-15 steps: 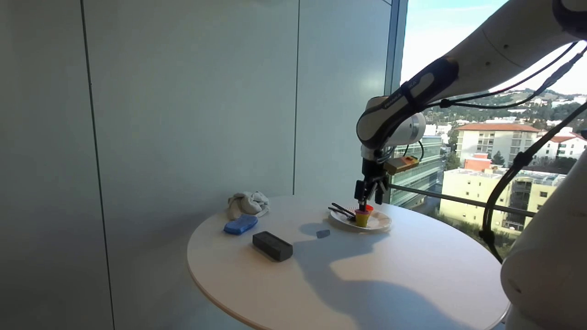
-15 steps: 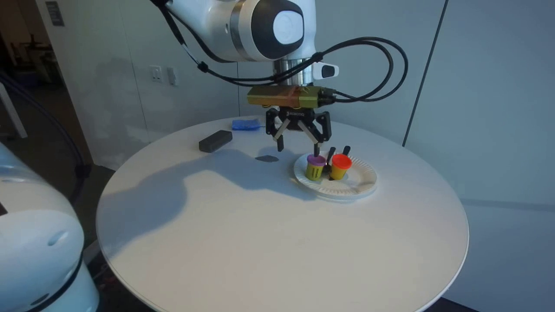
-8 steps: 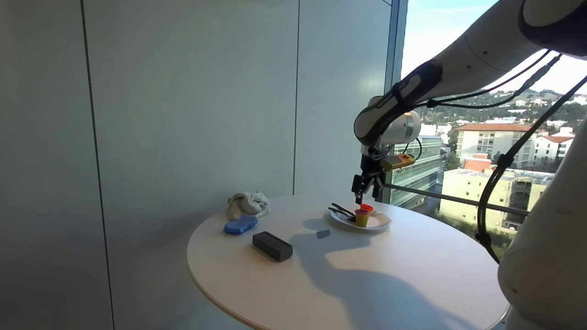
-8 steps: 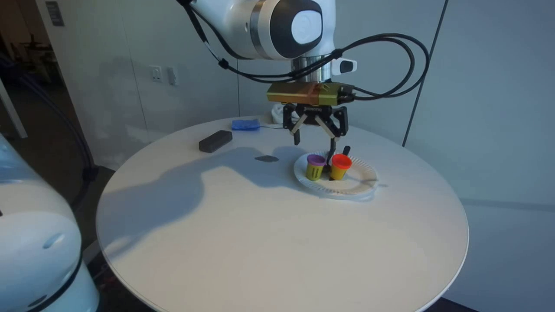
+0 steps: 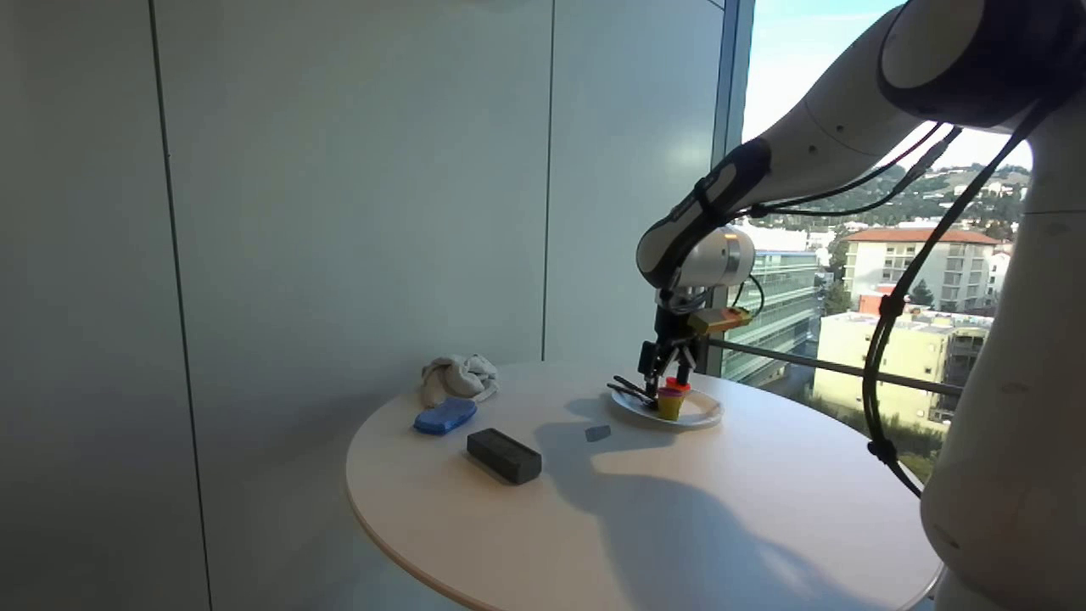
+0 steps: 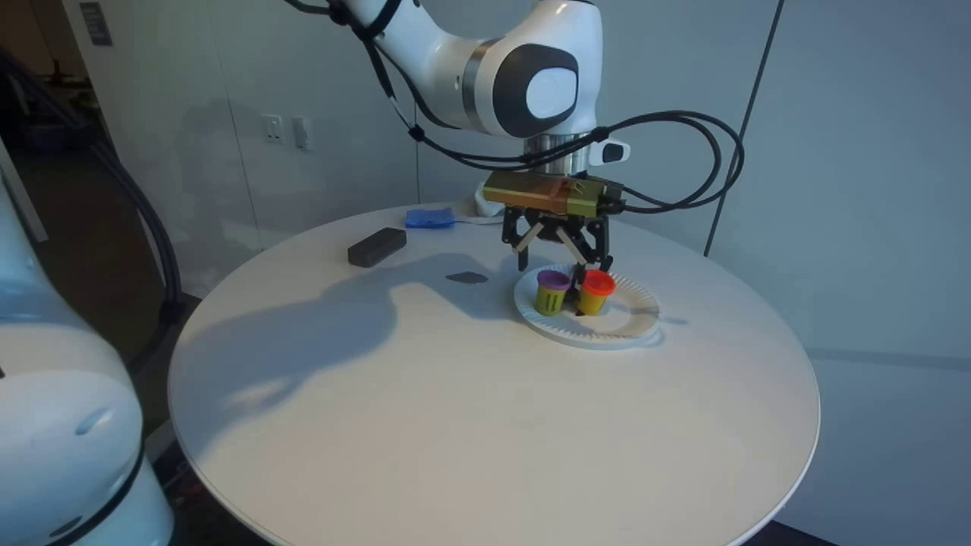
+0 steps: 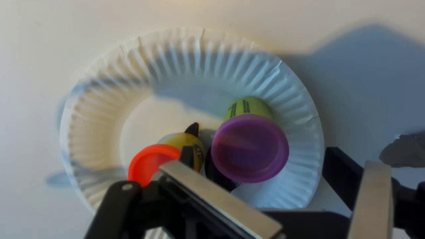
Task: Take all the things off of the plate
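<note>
purple lid [image 7: 250, 149] | orange-red lid [image 6: 598, 283] | white plate [image 7: 146, 109] | black cutlery [image 5: 631, 387] | dark-grey block [image 5: 504, 456]

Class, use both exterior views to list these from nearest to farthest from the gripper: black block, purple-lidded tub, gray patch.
Nearest to the gripper first, in both exterior views:
1. Purple-lidded tub: standing on the plate, close to the gripper.
2. Gray patch: on the table, left of the plate in the pictures.
3. Black block: also on the table, farther left.
</note>
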Robot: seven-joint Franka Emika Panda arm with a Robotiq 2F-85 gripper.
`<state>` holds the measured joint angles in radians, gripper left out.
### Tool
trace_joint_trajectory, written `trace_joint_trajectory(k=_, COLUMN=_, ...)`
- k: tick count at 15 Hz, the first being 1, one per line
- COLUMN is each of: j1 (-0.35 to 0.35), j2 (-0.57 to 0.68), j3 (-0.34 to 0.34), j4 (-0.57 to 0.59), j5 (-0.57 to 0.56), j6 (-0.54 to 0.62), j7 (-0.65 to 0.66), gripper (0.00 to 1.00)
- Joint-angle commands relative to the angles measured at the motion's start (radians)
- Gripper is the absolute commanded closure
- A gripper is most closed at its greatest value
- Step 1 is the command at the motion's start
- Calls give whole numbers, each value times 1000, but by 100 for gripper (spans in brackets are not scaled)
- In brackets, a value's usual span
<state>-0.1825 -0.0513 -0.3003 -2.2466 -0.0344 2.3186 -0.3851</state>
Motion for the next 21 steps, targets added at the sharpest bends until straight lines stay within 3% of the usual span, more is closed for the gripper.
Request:
trace_joint_trajectory(k=1, j1=-20, j2=54, j3=16, j4=54, j5=34, j6=-17, j7=-26, gripper=0)
trace_joint_trajectory(k=6, j1=-27, j2=70, j3=26, j4=66, j5=35, j6=-14, j7=-11, gripper=0)
trace_joint_trajectory(k=11, j1=-38, j2=17, j3=22, j4=64, j5=-75, j6=-43, j7=62, gripper=0)
trace_joint_trajectory(k=14, j1=-41, j2=-4, j3=27, j4=77, j5=-96, j6=-129, j7=84, gripper=0)
trace_joint_trajectory(k=18, j1=-19, j2=8, j3=54, j4=112, j5=-35, j6=-293, j7=58, gripper=0)
trace_joint_trajectory(k=21, j1=-7, j2=32, j3=83, j4=165, j5=6, j6=-369, j7=173, gripper=0)
